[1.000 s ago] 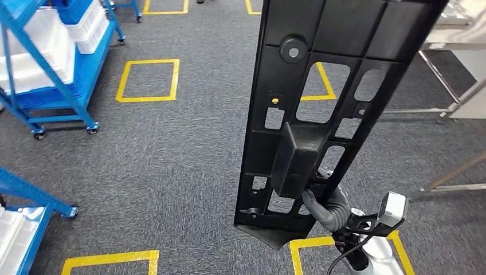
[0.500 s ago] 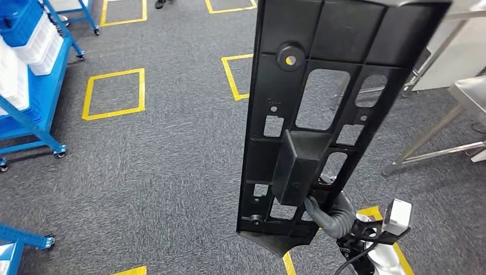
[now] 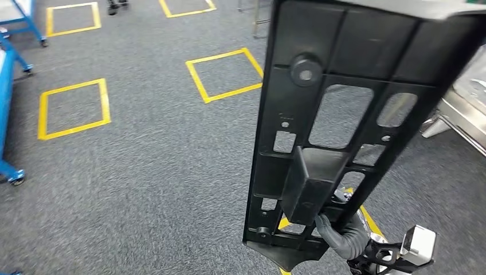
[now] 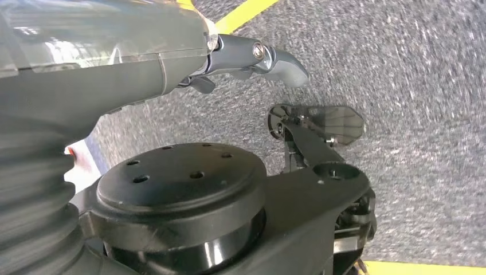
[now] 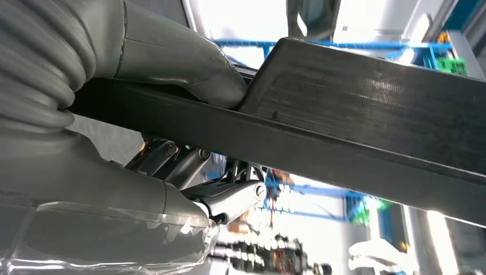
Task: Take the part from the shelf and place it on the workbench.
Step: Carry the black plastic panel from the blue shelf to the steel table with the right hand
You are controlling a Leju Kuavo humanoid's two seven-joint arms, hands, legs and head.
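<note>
A long black plastic part (image 3: 344,51) with several cut-outs and a boxy block on its face stands upright in front of me, reaching from low in the head view to its top edge. My right hand (image 3: 341,238) grips the part's lower end by its right edge; in the right wrist view its thumb (image 5: 189,63) presses on the part's flat edge (image 5: 367,114). My left hand (image 4: 172,57) hangs over the grey carpet with nothing in it, fingers apart.
Yellow tape squares (image 3: 226,74) mark the grey carpet (image 3: 143,183). A blue shelf cart's wheel (image 3: 17,179) stands at the far left. The steel edge of a workbench (image 3: 464,123) comes in at the right, partly behind the part.
The whole view has swung to the right: the blue shelves have slid out at the left and the steel bench edge has come closer at the right. The part stays in my right hand.
</note>
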